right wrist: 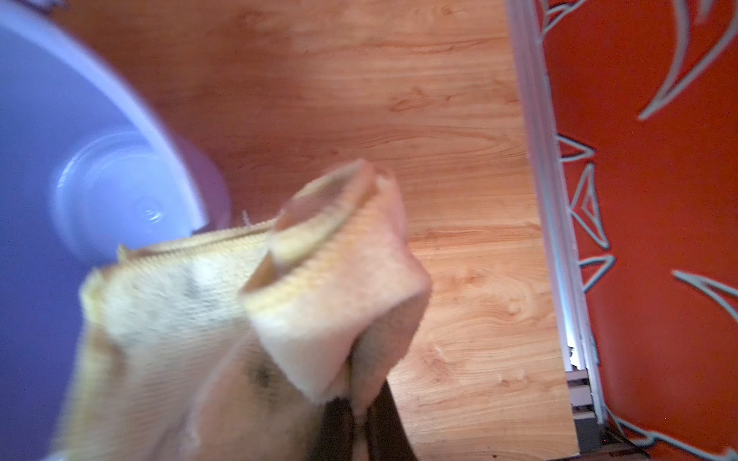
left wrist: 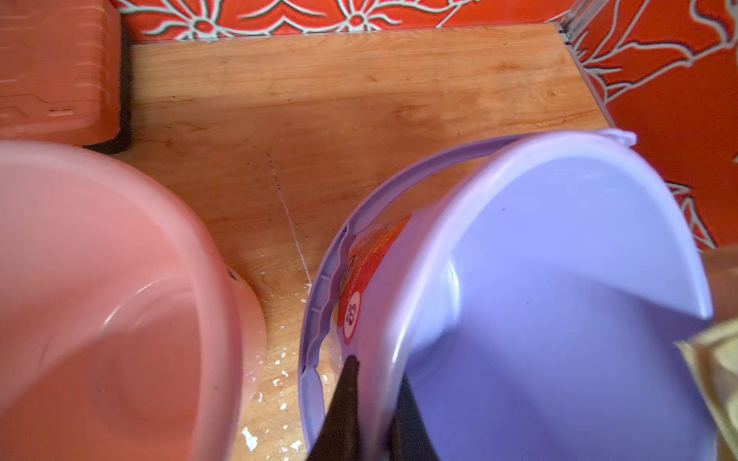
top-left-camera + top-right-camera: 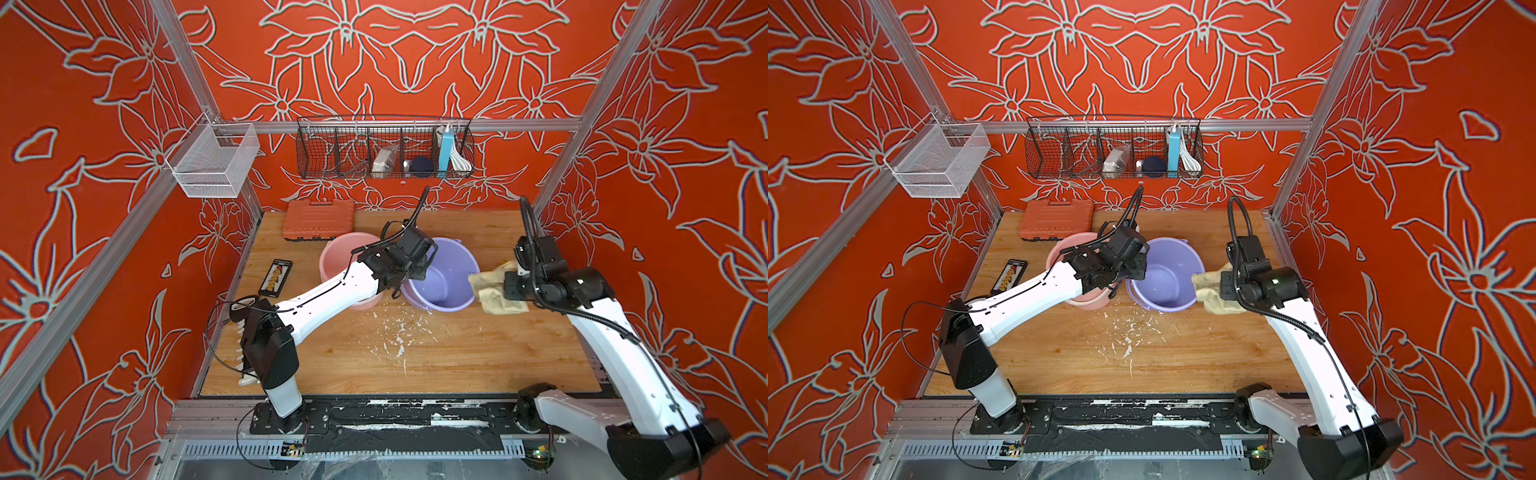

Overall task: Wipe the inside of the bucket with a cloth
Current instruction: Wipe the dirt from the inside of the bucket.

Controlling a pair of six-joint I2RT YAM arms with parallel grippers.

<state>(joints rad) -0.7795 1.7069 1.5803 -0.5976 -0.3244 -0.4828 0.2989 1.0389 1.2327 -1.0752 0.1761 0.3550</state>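
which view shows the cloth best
The right wrist view: the cloth fills it close up, stains and weave visible, pinched in the right gripper. In both top views the cloth is small, beside the purple bucket, partly covered by that gripper. The left wrist view catches only a corner at the frame's edge.

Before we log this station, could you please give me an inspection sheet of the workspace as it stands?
Surface: wooden tabletop, white flecks scattered in front of the buckets.
Job's things: purple bucket, nothing in it; cloth bunched beside its rim, not yet inside.
Clutter: pink bucket, orange tool case, black bit holder.
Grippers: left gripper shut on the purple bucket's rim; right gripper shut on the cloth.
Cables: black conduits arch above both wrists; thin wire loops beside left arm.
Surroundings: red floral walls; black wire basket and white mesh basket on rails.
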